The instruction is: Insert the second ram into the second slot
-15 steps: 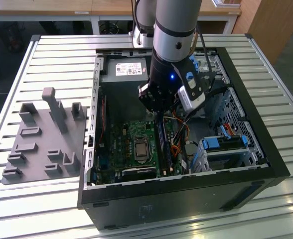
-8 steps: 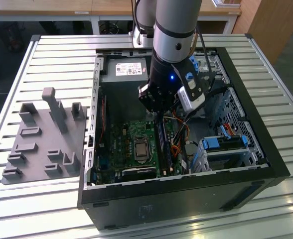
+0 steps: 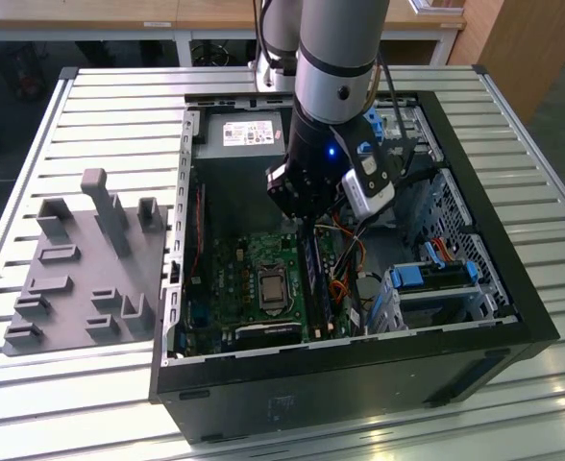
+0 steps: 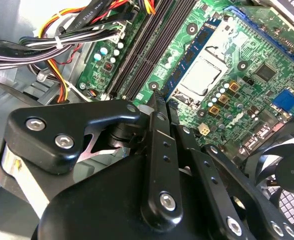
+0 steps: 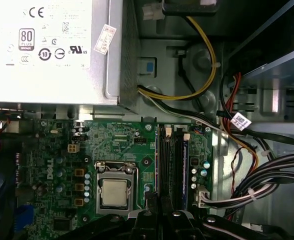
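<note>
The second ram (image 3: pixel 314 283) is a thin dark-blue stick running along the black memory slots (image 5: pixel 169 160) beside the CPU socket (image 5: pixel 112 192). Its blue edge (image 5: pixel 185 165) shows in the first wrist view, and its face (image 4: pixel 189 57) in the second wrist view. My gripper (image 3: pixel 305 229) is low inside the open computer case (image 3: pixel 513 317), over the middle of the slots. Its black fingers (image 4: pixel 157 125) are drawn together on the middle of the stick. The gripper (image 5: pixel 159 207) shows in both wrist views. I cannot tell whether the stick is seated in a slot (image 4: pixel 147 50).
A silver power supply (image 3: pixel 249 134) fills the far end of the case. Bundled cables (image 5: pixel 247 170) run beside the slots. Drive bays with blue latches (image 3: pixel 427 279) stand on the exterior view's right. A fan (image 4: pixel 287 175) lies beyond the CPU socket. A grey fixture plate (image 3: pixel 81 279) lies outside the case.
</note>
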You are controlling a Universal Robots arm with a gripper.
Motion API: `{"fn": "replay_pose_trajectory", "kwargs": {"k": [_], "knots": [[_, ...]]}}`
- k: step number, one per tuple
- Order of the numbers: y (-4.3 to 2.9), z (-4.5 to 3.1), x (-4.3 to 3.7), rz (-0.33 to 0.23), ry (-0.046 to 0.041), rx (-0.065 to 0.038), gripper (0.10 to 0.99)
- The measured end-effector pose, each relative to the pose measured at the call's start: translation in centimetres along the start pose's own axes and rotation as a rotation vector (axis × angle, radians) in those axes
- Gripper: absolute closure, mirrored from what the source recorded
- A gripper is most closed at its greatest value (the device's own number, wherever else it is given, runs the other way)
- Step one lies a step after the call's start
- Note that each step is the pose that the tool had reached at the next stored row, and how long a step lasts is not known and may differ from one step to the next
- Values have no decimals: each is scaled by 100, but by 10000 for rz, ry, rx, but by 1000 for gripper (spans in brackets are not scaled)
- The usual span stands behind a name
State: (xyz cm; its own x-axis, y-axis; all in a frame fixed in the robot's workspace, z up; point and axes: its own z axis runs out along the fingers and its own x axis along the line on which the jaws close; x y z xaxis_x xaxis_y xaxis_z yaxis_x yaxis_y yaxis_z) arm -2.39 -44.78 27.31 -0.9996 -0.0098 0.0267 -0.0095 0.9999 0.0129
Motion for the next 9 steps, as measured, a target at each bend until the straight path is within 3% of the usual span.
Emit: {"fn": "replay_pose_trajectory", "kwargs": {"k": [9], "knots": [[-1,36,-1,0,-42,0,949]]}}
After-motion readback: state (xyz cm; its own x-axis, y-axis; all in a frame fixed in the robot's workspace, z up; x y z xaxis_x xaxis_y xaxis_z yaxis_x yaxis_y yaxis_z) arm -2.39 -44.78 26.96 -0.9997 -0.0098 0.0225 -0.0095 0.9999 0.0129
